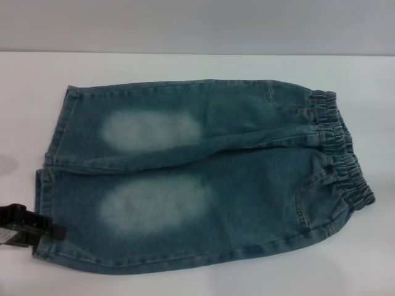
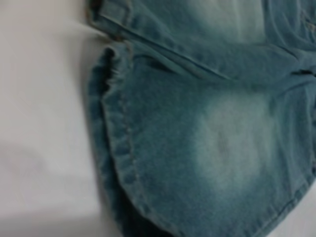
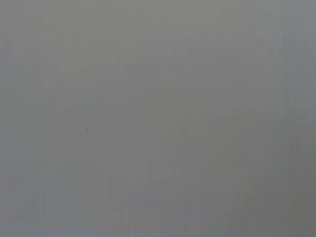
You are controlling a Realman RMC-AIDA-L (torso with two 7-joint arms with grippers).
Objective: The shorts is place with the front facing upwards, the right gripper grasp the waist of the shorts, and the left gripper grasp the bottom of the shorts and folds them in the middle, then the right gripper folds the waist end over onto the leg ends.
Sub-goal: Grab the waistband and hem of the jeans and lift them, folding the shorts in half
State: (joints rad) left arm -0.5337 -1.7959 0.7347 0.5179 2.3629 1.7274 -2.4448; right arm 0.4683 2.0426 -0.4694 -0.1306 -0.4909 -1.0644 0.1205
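the shorts (image 1: 197,176) lie flat on the white table (image 1: 197,68), front side up, spread across the middle of the head view. the gathered elastic waist (image 1: 342,154) sits at three o'clock, bunched and ruffled. the bottom of the shorts (image 1: 52,172) sits at nine o'clock, the two hemmed leg ends stacked one toward twelve and one toward six. each leg carries a pale faded oval patch (image 1: 151,203) on the thigh, and a shallow crease runs between the legs from the hems toward the waist.

the left gripper (image 1: 28,229) shows only as a dark black piece at about eight o'clock in the head view, right at the outer corner of the nearer leg hem. it touches or just overlaps the denim edge there. i cannot tell how far its fingers are parted, nor whether they have any cloth between them.

the left wrist view looks closely at that nearer leg end (image 2: 118,148): the double-stitched hem curves across the white surface, with the faded patch beside it and the second leg's hem just beyond.

the right gripper appears in no view; the right wrist view is a plain grey field with nothing to make out.
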